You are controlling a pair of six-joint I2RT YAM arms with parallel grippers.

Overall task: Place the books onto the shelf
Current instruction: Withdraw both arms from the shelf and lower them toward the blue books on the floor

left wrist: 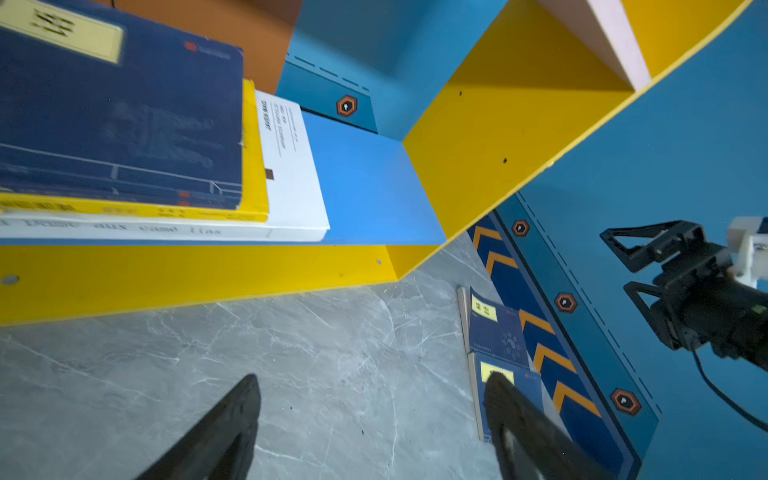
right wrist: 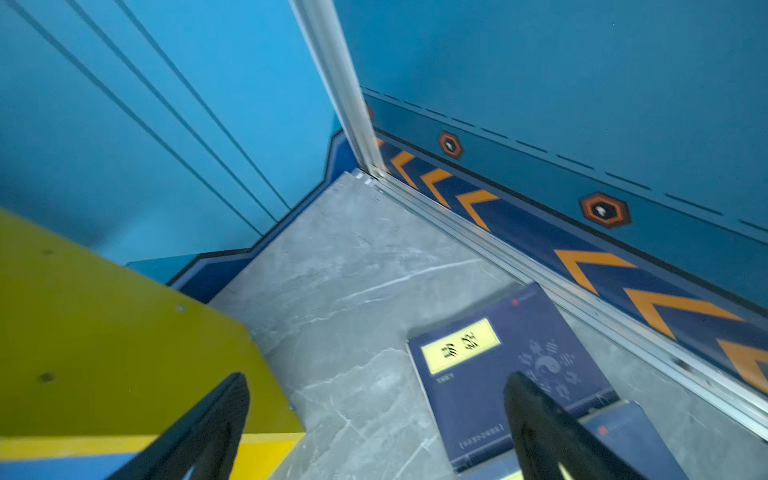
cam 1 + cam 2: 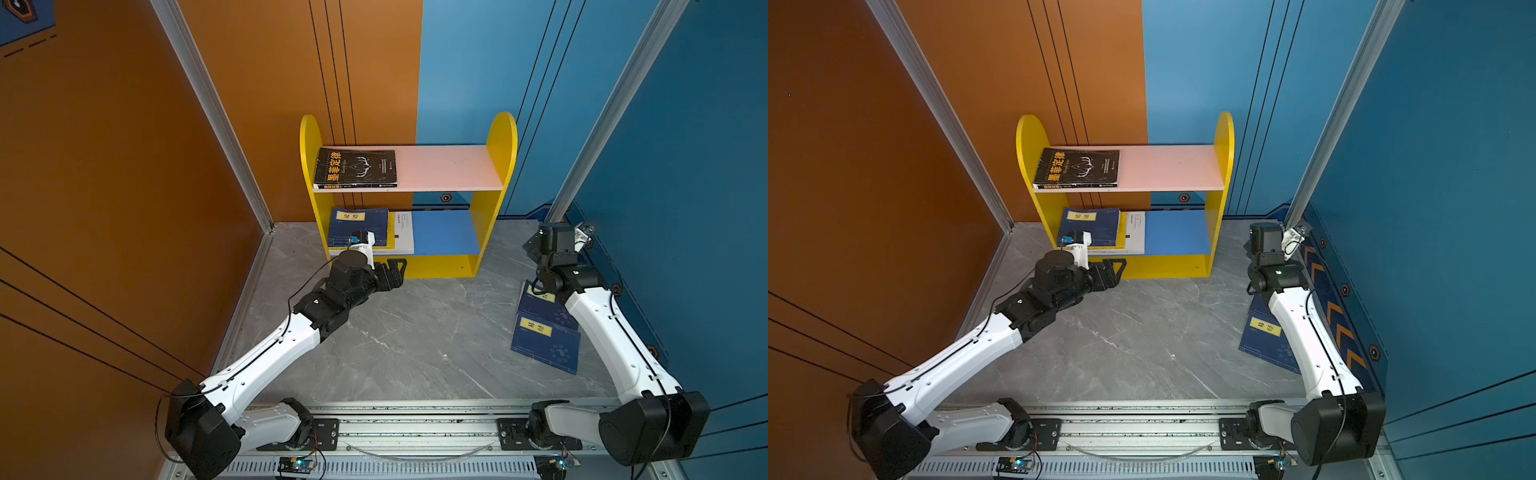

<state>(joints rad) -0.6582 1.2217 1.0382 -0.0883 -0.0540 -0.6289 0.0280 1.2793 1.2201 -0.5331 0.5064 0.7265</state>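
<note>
Checking edges and room: the shelf stands at the back of the grey tabletop, against the orange and blue wall. On its pink upper board the black book lies flat against the left side panel, with bare board to its right. On the blue lower board a stack sits at the left: white book at the bottom, yellow book on it, stacked navy book on top, each edge stepped back from the one below. Bare blue board shows between the stack and the right panel. Open tabletop lies between the two arms.

Left gripper hangs just in front of the yellow base strip, below the stack, jaws wide apart and holding nothing. Its wrist view shows mostly tabletop between the fingers. Right gripper hovers partly over the far navy book, jaws spread, nothing gripped.

Both top views show the near navy book and the far navy book lying flat by the right wall, touching end to end, partly hidden by the right arm. The left wrist view alone shows the right gripper's parted fingers from the side. The right wrist view shows an aluminium post in the corner and the shelf's right panel near the gripper.
</note>
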